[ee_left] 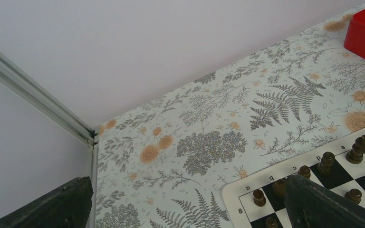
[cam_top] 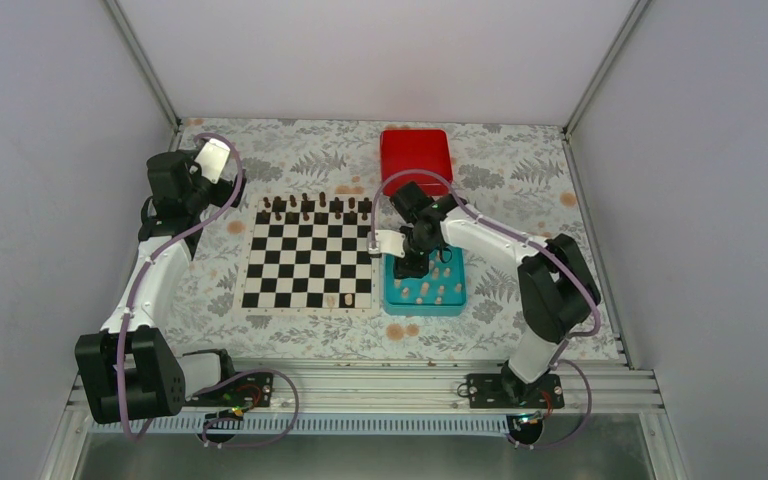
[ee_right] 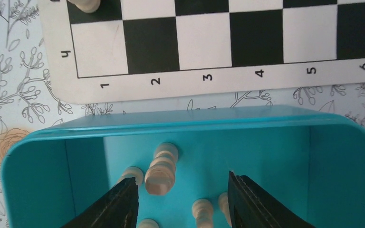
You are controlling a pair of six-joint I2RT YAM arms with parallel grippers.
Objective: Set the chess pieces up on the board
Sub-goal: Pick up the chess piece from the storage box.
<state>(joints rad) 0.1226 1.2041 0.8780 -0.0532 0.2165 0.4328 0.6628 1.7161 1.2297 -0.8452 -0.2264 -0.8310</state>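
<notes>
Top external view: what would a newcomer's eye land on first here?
The red box at the far edge stands out most, with the teal tray of pale chess pieces just nearer. The right gripper hangs open over that tray, beside the board, whose far end carries dark chessmen.

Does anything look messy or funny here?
Yes. The pale chess pieces are jumbled in the teal tray, though all that show stand upright. Only two pale pieces stand on the board, near its corner, while the dark pieces line the far edge neatly.
</notes>
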